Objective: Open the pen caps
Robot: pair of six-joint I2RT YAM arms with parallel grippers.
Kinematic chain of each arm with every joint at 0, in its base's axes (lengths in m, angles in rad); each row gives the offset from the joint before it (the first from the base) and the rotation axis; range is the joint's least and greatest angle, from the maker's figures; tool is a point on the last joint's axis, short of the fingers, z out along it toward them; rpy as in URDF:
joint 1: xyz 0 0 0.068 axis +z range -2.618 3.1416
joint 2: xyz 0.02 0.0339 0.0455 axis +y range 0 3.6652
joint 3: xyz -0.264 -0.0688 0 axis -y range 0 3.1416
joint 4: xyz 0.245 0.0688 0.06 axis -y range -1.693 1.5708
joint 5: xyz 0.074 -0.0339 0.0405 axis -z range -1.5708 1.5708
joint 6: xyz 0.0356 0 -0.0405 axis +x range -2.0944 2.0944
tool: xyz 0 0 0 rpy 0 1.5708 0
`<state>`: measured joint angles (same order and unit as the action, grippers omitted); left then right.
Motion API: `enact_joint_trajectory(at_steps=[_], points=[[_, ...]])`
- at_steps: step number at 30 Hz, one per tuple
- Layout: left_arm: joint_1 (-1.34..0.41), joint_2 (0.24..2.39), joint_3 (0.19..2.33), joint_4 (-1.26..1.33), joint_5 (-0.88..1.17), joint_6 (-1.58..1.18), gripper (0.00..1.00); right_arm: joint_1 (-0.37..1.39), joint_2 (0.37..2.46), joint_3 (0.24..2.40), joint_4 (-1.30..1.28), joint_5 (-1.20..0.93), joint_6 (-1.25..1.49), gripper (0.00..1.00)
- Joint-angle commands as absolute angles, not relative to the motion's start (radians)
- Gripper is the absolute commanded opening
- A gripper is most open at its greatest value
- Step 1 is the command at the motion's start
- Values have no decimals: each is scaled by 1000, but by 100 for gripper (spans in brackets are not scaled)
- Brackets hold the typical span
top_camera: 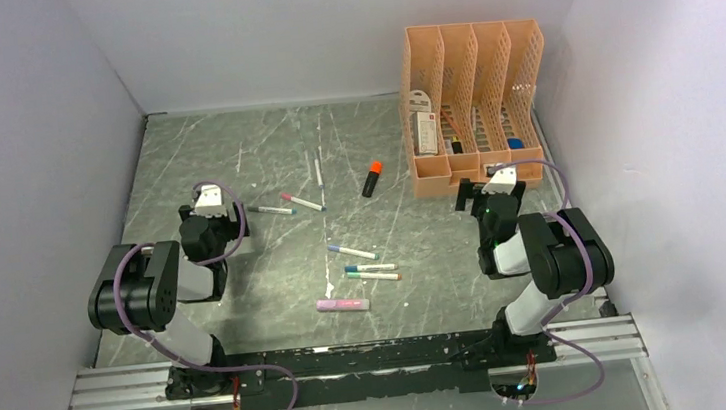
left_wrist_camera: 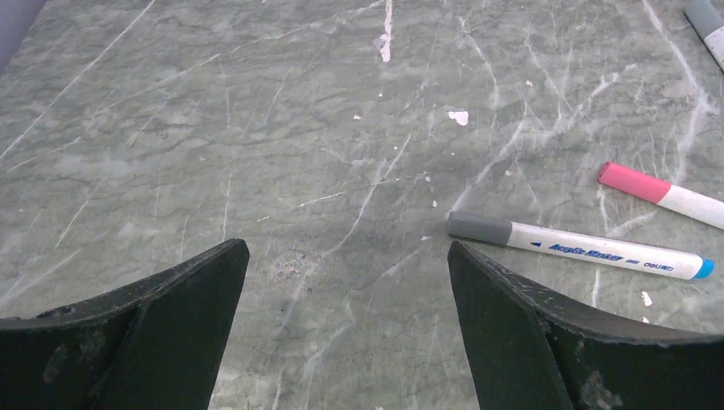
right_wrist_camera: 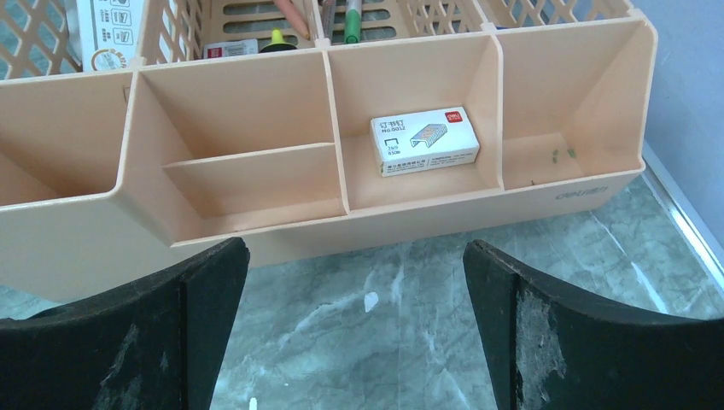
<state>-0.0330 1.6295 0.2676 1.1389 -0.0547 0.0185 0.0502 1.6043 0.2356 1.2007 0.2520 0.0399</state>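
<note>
My left gripper (left_wrist_camera: 346, 256) and right gripper (right_wrist_camera: 354, 252) both spread wide, empty. Nearest pen (left_wrist_camera: 589, 249) looks light, stiff, slick; I'd pinch mid-barrel, pull grey cap (left_wrist_camera: 480, 227) axially.

top: high above near edge, whole table (top_camera: 234, 157) | left wrist: close, low over table, grey-capped pen (left_wrist_camera: 572, 243) shared with top | right wrist: close on organiser (right_wrist_camera: 410, 231), top's upper right
</note>
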Motion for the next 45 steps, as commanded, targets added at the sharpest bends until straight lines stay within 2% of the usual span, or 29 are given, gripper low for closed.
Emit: enact_joint_trajectory(at_steps=[1,16,20,21,24,27,31,33,38,40,42,45], points=[[-22,1630,285,1173,-23,14,100,55,1615,242,1225,245,25,100],[-25,1629,286,1173,-45,16,100,54,1612,236,1234,249,20,100],[-83,1522,389,898,-140,41,100,57,1605,223,1257,162,-19,100],[-109,1471,430,803,-175,44,100,64,1593,232,1232,225,2,100],[-170,1392,520,641,-272,-66,100,127,1427,347,925,456,26,100],[-215,1345,606,532,-240,-155,100,155,1325,544,574,474,127,100],[-306,1283,798,322,-254,-243,100,208,1295,826,136,336,243,100],[-330,1259,915,151,-222,-299,100,215,1307,968,-18,128,252,100],[-325,1249,1098,-234,-10,-406,99,204,1341,1024,-147,-286,312,100],[-308,1224,1051,-239,64,-445,99,210,1361,1011,-141,-426,330,100],[-261,1169,950,-148,220,-449,99,258,1411,1035,-189,-381,333,100],[-251,1160,902,-151,258,-452,99,359,1529,1113,-255,-254,315,100]])
